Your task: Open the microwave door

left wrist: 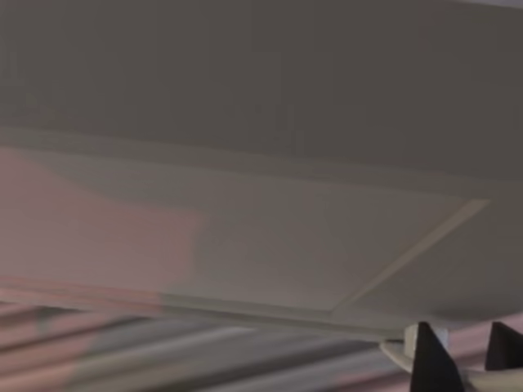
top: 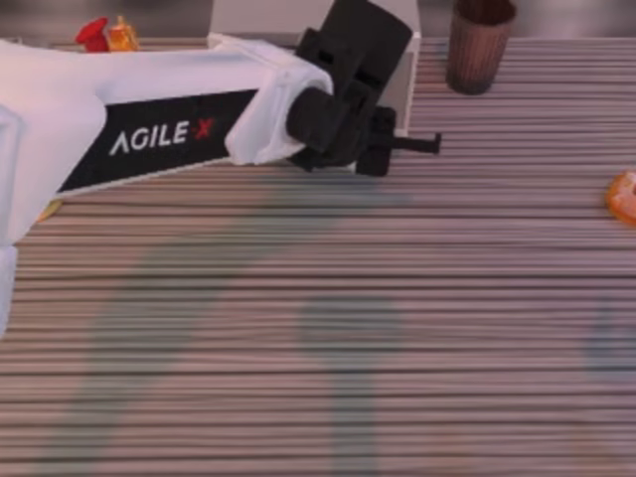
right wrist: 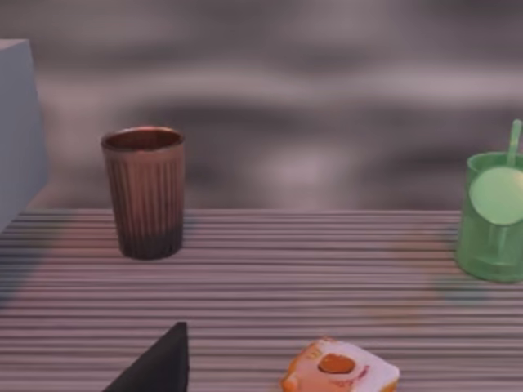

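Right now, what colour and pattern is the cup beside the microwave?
Brown with vertical ribs; the cup shows best in the right wrist view.

Microwave (top: 412,45) mostly hidden under left arm (top: 149,119). Orange item (top: 624,197) cut by right edge. Left wrist view: grey panel (left wrist: 261,245) blurred, too close to identify.

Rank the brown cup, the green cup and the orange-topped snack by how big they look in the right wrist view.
1. Brown ribbed cup.
2. Green cup, though the frame edge cuts it, so its place against the brown cup is unsure.
3. Orange-topped snack, smallest though nearest the camera.
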